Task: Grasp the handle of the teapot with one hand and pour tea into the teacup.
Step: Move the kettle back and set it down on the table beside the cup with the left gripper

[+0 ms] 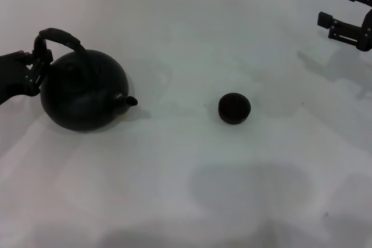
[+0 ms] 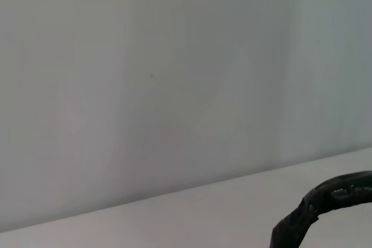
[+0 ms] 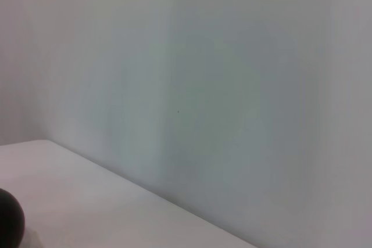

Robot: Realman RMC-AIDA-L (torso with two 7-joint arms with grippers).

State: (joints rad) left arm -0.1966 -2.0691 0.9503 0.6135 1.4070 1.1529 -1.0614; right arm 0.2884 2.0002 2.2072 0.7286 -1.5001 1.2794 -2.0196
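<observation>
The large black teapot [image 1: 81,91] stands on the white table at the left, its short spout [image 1: 129,101] pointing right toward the teacup [image 1: 234,108], a tiny black bowl near the table's middle. The ropey black handle [image 1: 58,37] arches over the pot's top and leans left. My left gripper [image 1: 35,62] comes in from the left edge and is shut on the handle's left end. A piece of the handle [image 2: 331,198] shows in the left wrist view. My right gripper [image 1: 342,7] hangs open and empty at the far right, well away from the cup.
The white table [image 1: 186,190] runs to a pale wall at the back. A dark rounded shape [image 3: 9,222] shows at the edge of the right wrist view; I cannot tell which object it is.
</observation>
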